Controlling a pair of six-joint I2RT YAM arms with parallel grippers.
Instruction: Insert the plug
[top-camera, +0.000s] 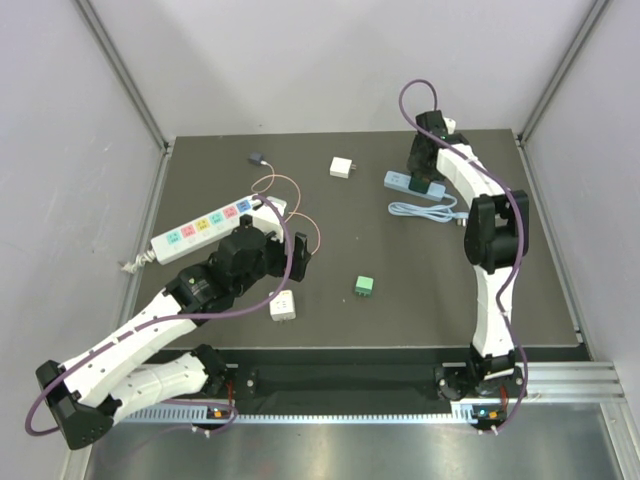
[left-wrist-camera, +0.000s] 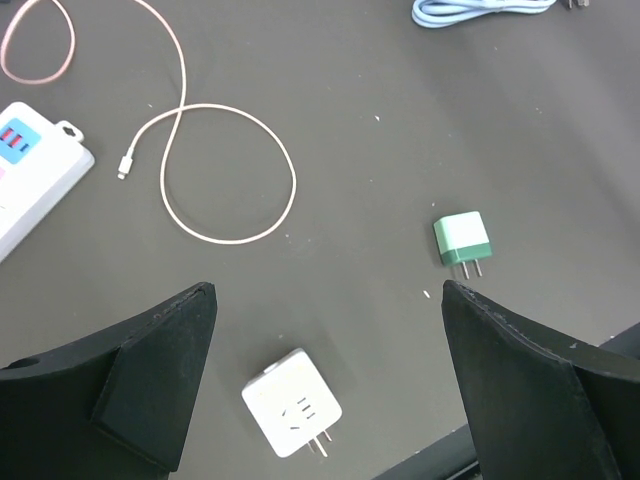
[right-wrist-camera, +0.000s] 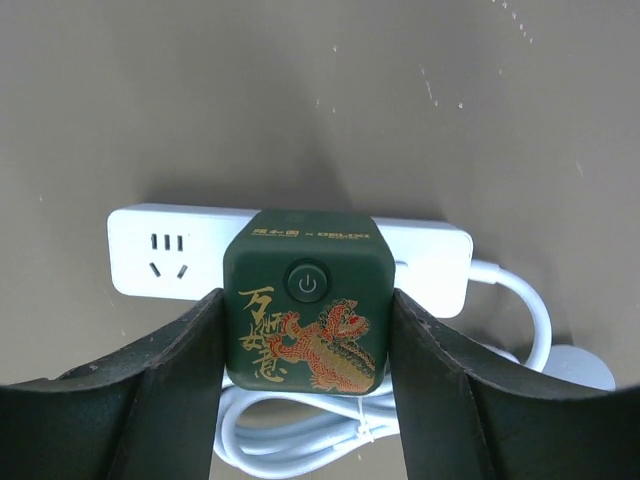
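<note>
While our left gripper (left-wrist-camera: 328, 290) hangs spread and empty, we hold the dark green dragon-printed cube plug (right-wrist-camera: 305, 320) clamped in our right gripper (right-wrist-camera: 307, 298), centred over the white plastic power strip (right-wrist-camera: 160, 255), whose long axis runs nine to three o'clock.

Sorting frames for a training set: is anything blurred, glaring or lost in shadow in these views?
Top external: even soft light, no blur, dark table readable. Left wrist: white charger and green charger sharp, the black fingers nearly featureless. Right wrist: print on the green cube crisp, faint shadow along the white power strip.
</note>
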